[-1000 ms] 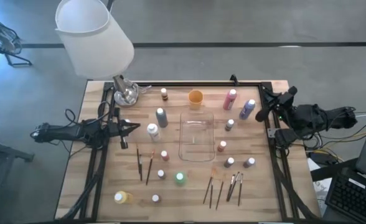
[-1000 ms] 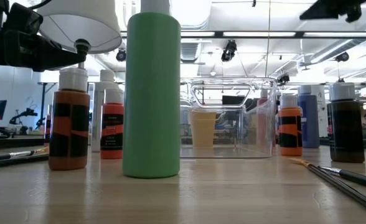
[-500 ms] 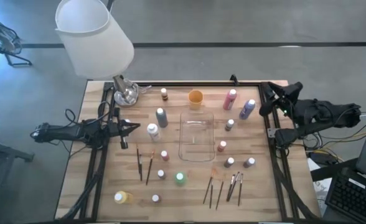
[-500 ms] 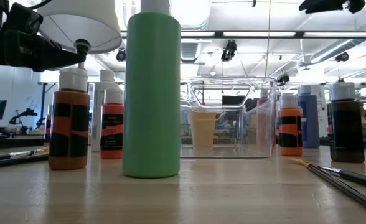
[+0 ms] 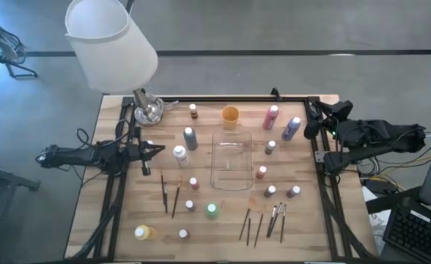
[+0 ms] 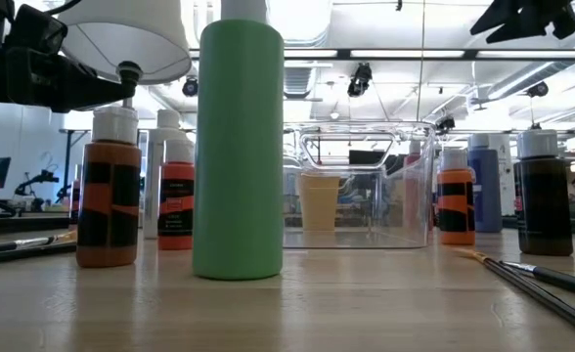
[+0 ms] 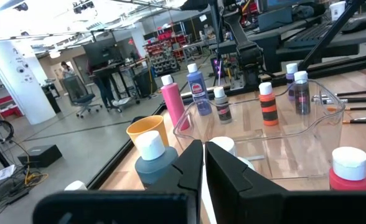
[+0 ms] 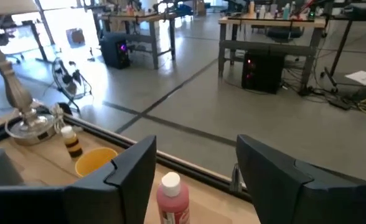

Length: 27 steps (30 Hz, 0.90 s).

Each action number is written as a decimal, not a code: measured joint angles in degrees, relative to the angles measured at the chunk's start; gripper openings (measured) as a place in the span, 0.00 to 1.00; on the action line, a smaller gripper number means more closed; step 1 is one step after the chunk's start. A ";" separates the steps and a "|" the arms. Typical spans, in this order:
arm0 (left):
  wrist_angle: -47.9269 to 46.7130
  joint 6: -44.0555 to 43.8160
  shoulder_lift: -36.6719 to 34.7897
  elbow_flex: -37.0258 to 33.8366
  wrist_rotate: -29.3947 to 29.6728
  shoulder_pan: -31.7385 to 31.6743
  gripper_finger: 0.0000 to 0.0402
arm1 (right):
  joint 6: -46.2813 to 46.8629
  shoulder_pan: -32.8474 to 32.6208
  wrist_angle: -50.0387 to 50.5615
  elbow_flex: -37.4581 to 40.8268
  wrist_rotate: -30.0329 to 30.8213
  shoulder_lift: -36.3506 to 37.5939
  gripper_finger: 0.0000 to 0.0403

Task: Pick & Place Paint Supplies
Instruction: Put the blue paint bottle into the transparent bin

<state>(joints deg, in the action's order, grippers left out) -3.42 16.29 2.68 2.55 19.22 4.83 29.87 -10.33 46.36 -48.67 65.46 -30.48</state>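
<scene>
From overhead I see the paint supplies spread across the wooden surface (image 5: 127, 213) around a clear tray (image 5: 231, 161) that sits near the middle with nothing in it. A pink bottle (image 5: 270, 116) and a blue bottle (image 5: 292, 128) stand toward the far right corner, a grey bottle (image 5: 190, 138) and a white bottle (image 5: 179, 155) lie to the tray's left, and a green bottle (image 5: 212, 211) stands just in front of the tray. A yellow bottle (image 5: 144, 233) is near the front left corner. Several smaller bottles dot the space on both sides of the tray. Three brushes (image 5: 170, 195) lie left of the tray, and a cluster of brushes (image 5: 263, 220) lies toward the front right. An orange cup (image 5: 230, 115) stands behind the tray. My left gripper (image 5: 159, 149) rests low at the left edge of the surface, pointing toward the white bottle, and through its wrist camera I see its fingers (image 7: 189, 163) pressed together with nothing between them. My right gripper (image 5: 315, 121) hangs raised at the far right edge, near the blue bottle; its wrist camera shows its fingers (image 8: 133, 165) spread well apart and empty, with the pink bottle below and between them. A lamp (image 5: 113, 44) stands at the far left corner.
</scene>
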 joint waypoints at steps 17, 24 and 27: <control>0.00 0.00 0.00 0.00 0.00 -0.01 0.06 | 1.43 1.50 2.66 2.87 -10.35 -2.14 0.52; 0.00 0.00 0.00 0.00 0.00 0.00 0.06 | 15.16 3.13 13.75 4.27 -14.57 -2.77 0.51; 0.00 0.00 0.00 0.00 0.00 0.01 0.06 | 19.54 3.66 16.18 5.92 -14.54 -3.22 0.49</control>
<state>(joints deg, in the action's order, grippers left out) -3.42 16.29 2.68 2.55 19.22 4.84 49.41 -6.67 62.55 -42.76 50.91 -33.70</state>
